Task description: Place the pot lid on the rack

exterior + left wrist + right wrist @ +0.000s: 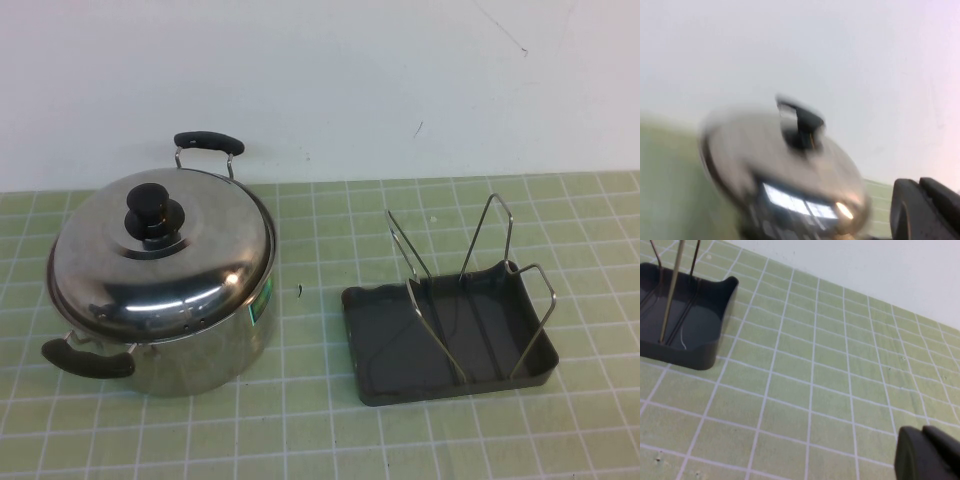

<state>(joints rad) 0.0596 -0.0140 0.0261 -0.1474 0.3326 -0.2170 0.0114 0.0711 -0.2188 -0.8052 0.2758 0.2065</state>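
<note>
The pot lid point(165, 255), shiny domed steel with a black knob point(152, 212), sits on the steel pot point(200, 350) at the left of the table. It shows blurred in the left wrist view point(775, 165). The rack point(450, 335), a dark grey tray with upright wire loops, stands at the right; its corner shows in the right wrist view point(685, 325). My left gripper point(920, 210) is shut and empty, apart from the lid. My right gripper point(922, 452) is shut and empty above the mat, away from the rack. Neither gripper shows in the high view.
The pot has two black handles, one at the back point(208, 142) and one at the front left point(88, 360). A green tiled mat point(320, 430) covers the table. A white wall point(320, 80) runs along the back.
</note>
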